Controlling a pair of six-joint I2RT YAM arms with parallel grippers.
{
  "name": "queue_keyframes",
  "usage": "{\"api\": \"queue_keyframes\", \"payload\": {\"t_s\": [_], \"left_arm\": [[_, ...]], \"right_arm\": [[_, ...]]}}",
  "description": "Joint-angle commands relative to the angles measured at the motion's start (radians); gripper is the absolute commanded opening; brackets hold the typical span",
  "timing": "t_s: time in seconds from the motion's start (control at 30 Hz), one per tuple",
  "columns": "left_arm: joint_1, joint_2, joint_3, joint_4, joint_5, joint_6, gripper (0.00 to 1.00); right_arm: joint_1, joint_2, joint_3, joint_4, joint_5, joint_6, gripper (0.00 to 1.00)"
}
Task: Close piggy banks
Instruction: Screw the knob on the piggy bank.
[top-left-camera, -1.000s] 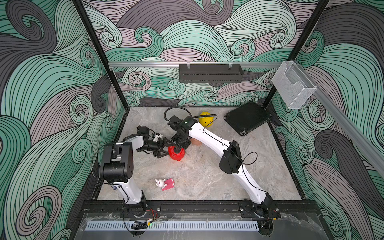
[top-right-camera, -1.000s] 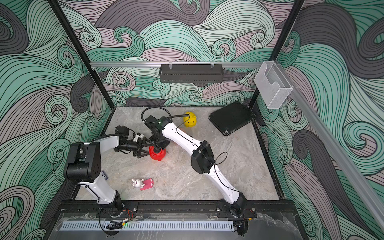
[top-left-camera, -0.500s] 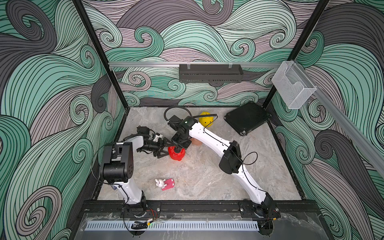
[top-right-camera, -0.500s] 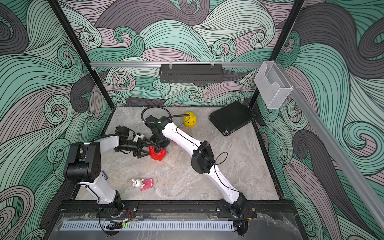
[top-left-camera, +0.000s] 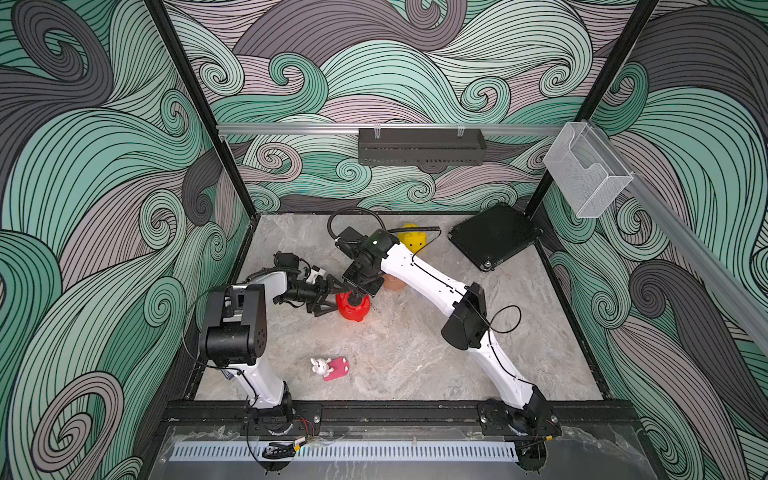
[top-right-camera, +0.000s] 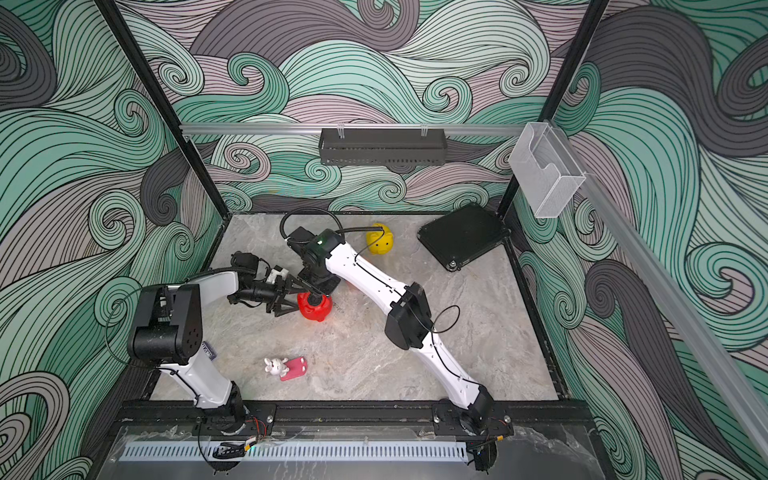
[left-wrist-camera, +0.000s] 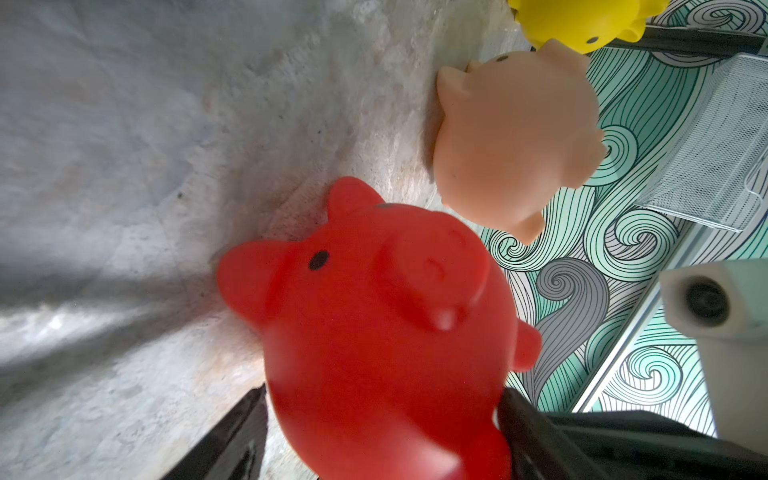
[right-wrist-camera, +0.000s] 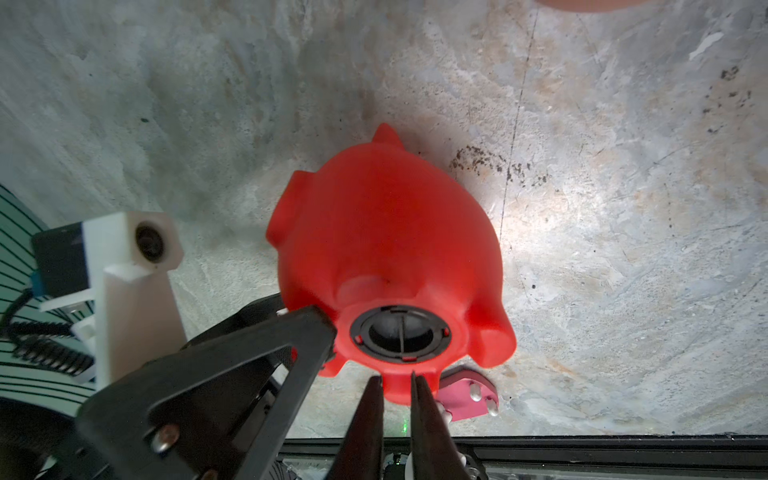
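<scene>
I have the left gripper (top-left-camera: 332, 298) spread wide and clamped on the red pig (left-wrist-camera: 374, 324), one finger on each flank. The pig lies turned over, so its belly hole faces up at the right gripper (right-wrist-camera: 394, 384). I read that hold as a brace, keeping the round, slippery body from rolling while something is pressed into it. I cannot tell whether its ears rest on the table (right-wrist-camera: 623, 208) or hang just above it.

The right gripper hangs directly over the belly, its jaws parted by a slim gap with nothing between them. Just beyond its tips a black plug (right-wrist-camera: 401, 332) sits in the hole. It looks level with the rim, so I judge this pig closed or very nearly so.

The peach pig (left-wrist-camera: 511, 137) stands just past the red one from the left gripper. The yellow pig (left-wrist-camera: 582, 20) is further out the same way. Their bellies are hidden from me, so I can't say whether either is closed. I'd want to check the plug's seat before releasing with the left.
</scene>
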Motion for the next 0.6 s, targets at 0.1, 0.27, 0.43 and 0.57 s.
{"api": "queue_keyframes", "payload": {"t_s": [0.1,0.27,0.43,0.57], "left_arm": [[-0.008,0.022,0.006,-0.057,-0.100,0.020,0.82],[-0.008,0.022,0.006,-0.058,-0.102,0.020,0.82],[-0.008,0.016,0.004,-0.058,-0.103,0.022,0.82],[-0.008,0.020,0.006,-0.060,-0.104,0.022,0.82]], "right_arm": [[0.010,-0.066,0.051,-0.026,0.052,-0.046,0.19],[0.010,-0.092,0.071,-0.025,0.100,-0.146,0.18],[0.028,-0.143,0.101,-0.018,0.204,-0.410,0.18],[0.037,-0.262,-0.063,0.115,0.196,-0.673,0.20]]}}
